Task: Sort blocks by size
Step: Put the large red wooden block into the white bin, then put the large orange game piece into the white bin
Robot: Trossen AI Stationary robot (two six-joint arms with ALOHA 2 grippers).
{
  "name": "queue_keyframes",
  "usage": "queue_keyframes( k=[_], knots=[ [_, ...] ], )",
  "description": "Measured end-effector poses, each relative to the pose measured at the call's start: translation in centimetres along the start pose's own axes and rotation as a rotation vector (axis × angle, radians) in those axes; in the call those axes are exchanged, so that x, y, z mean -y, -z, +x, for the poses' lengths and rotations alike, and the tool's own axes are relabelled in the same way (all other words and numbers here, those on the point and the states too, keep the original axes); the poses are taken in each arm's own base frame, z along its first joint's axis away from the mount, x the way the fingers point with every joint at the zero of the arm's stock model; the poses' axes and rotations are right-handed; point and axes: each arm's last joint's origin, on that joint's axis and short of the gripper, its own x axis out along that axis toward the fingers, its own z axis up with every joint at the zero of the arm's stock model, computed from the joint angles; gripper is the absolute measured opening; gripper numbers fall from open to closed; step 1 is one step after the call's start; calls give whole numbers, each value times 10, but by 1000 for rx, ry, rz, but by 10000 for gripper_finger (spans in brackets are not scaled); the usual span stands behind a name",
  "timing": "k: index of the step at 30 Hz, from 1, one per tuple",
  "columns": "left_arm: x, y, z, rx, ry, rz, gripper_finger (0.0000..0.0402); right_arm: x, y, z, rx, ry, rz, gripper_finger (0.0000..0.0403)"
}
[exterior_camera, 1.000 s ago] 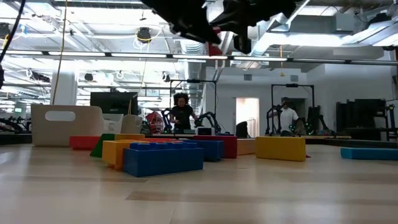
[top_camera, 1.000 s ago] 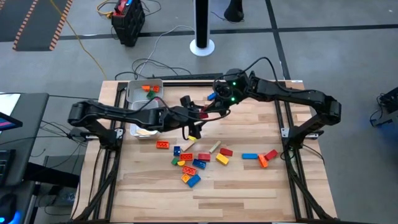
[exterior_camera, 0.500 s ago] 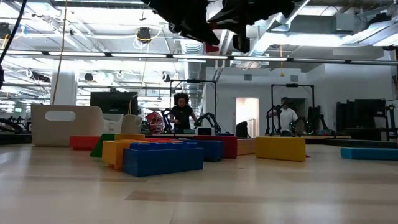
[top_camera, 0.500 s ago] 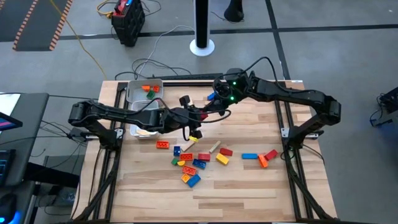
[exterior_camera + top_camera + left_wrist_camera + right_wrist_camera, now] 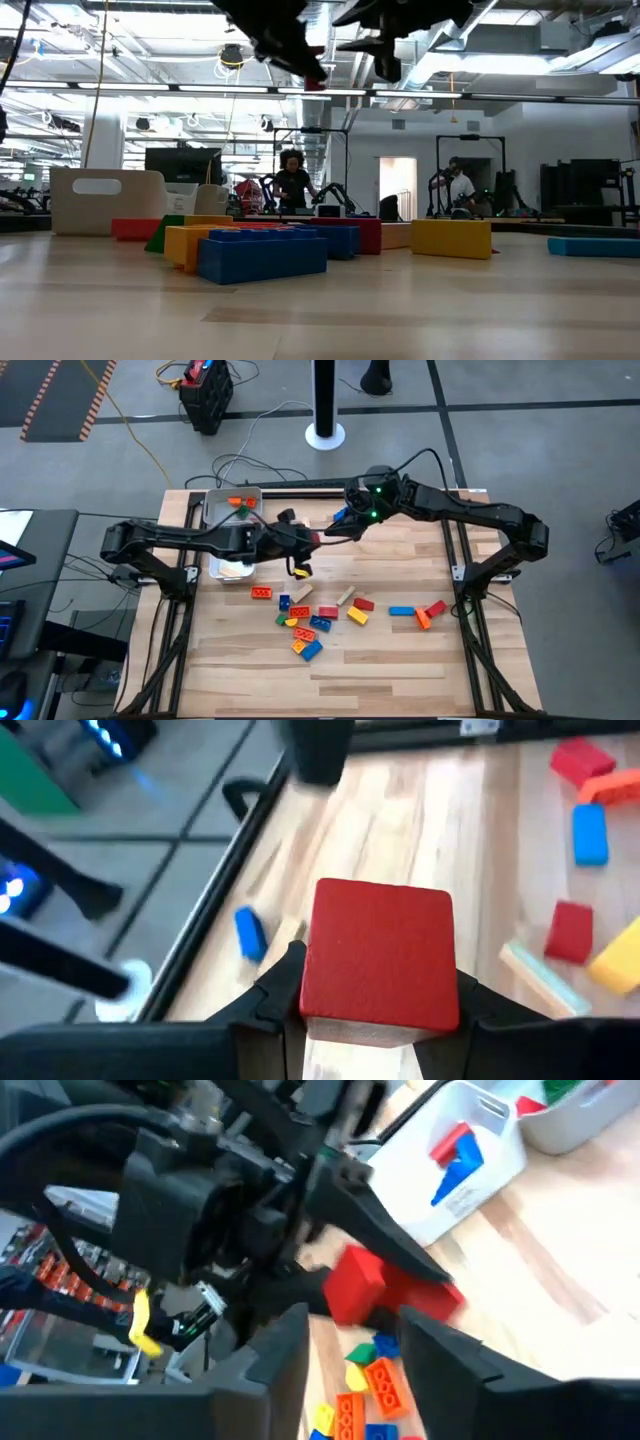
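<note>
High view: both arms reach over the far half of the table [image 5: 400, 660], their grippers meeting near its middle.
Left gripper [image 5: 375, 1020]: raised above the table, fingers clamped on a red block [image 5: 380, 960] — the block sits upright between the two dark fingers [image 5: 275, 1000].
Right gripper [image 5: 350, 1325]: facing the left one at close range, fingers parted with nothing between them; the red block [image 5: 365, 1285] sits just beyond its tips.
Loose blocks [image 5: 320, 615]: scattered on the near-middle of the table — red, blue, orange, yellow, green and a pale tan bar; a blue bar, an orange bar and a red piece lie apart on the right side [image 5: 420, 612].
White trays [image 5: 215, 510]: at the far left corner; the farther one holds orange and green pieces, the nearer one [image 5: 470, 1175] a red and a blue piece.
Blue piece [image 5: 340, 515]: lies alone at the far edge, under the right arm.
Low view: two people [image 5: 292, 185] stand in the room behind the table.
</note>
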Motion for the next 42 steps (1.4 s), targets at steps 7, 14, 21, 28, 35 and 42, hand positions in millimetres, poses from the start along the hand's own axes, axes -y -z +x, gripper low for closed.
queue_keyframes(
  k=[7,14,21,28,35,42],
  knots=[
    [-51,32,-18,-318,16,-190,120,6,-1,-7,27,96,23,204],
    [-95,98,-16,-761,9,-450,120,0,2,-3,46,122,-3,196],
    [-95,139,-18,-974,-39,-557,165,-7,8,2,21,106,-16,195],
    [-94,139,-29,-1038,-28,-562,280,-12,27,7,-114,142,-22,195],
    [-94,100,-49,-818,16,-602,283,-22,86,12,-518,243,-362,195],
    [-47,65,-55,-586,188,-416,283,-7,133,20,-721,260,-453,195]
  ],
)
